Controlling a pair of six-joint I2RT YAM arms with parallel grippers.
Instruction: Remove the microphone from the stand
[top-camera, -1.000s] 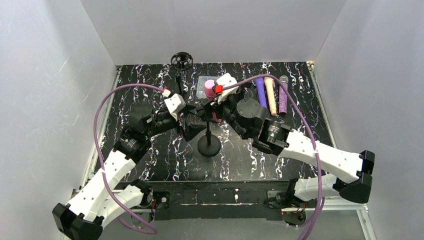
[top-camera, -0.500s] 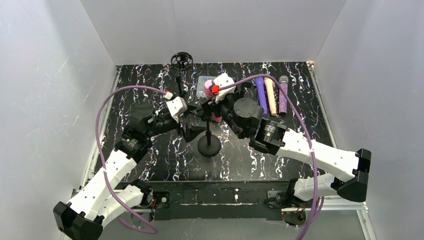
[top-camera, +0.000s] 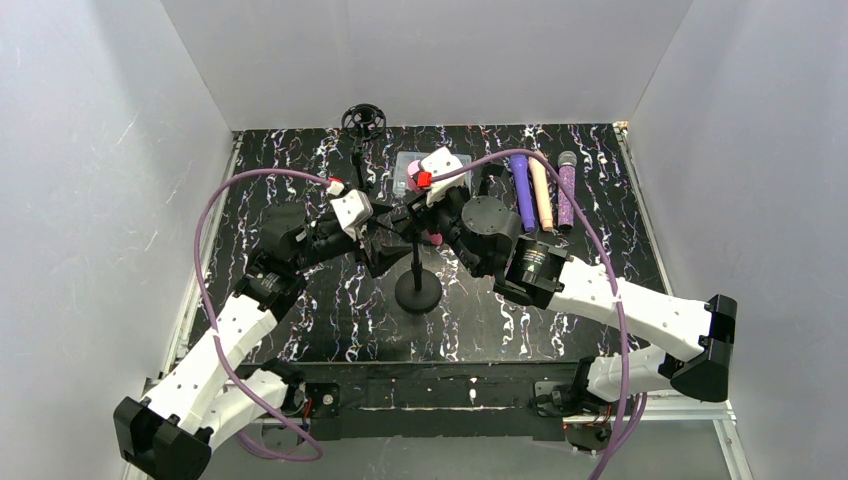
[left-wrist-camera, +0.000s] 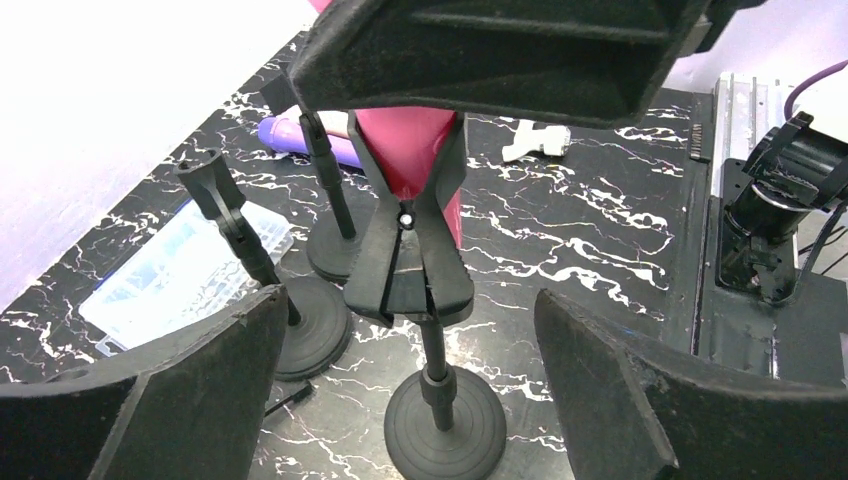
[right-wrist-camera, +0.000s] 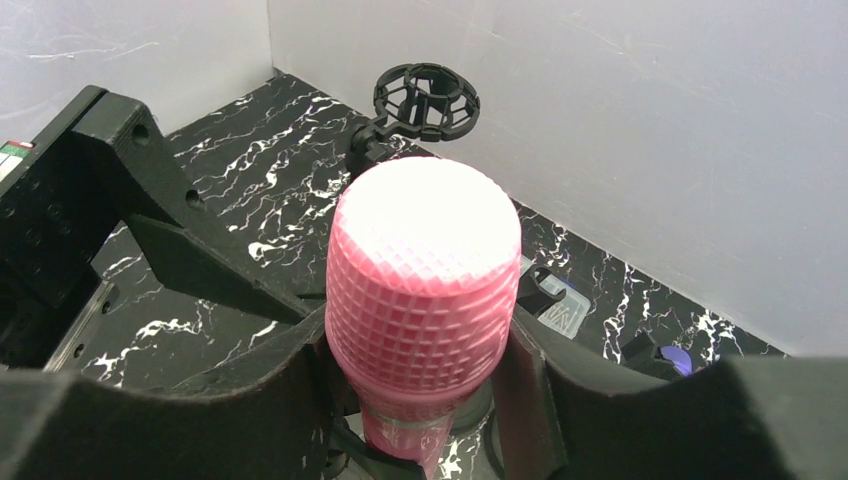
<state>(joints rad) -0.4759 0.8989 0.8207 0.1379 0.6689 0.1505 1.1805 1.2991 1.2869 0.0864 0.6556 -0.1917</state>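
Observation:
A pink microphone (right-wrist-camera: 422, 270) with a gridded head stands upright in the black clip (left-wrist-camera: 410, 260) of a stand (top-camera: 418, 292) with a round base, mid-table. My right gripper (right-wrist-camera: 420, 345) is closing on the microphone, one finger on each side of the head. From above, the right gripper (top-camera: 425, 205) covers most of the microphone (top-camera: 413, 172). My left gripper (left-wrist-camera: 410, 335) is open, its fingers (left-wrist-camera: 200, 390) wide on either side of the stand's pole below the clip, touching nothing. From above, the left gripper (top-camera: 385, 248) sits just left of the pole.
Two more black stands (left-wrist-camera: 300, 325) rise behind the pink one. A ring-shaped shock mount on a stand (top-camera: 363, 121) is at the back. A clear plastic box (left-wrist-camera: 190, 270) lies nearby. Purple (top-camera: 522, 185), beige (top-camera: 541, 192) and glittery purple (top-camera: 566, 190) microphones lie at the back right.
My right gripper's fingers are closing in on the microphone's head, and the right arm has shifted slightly left. The left gripper has stayed open around the stand's pole.

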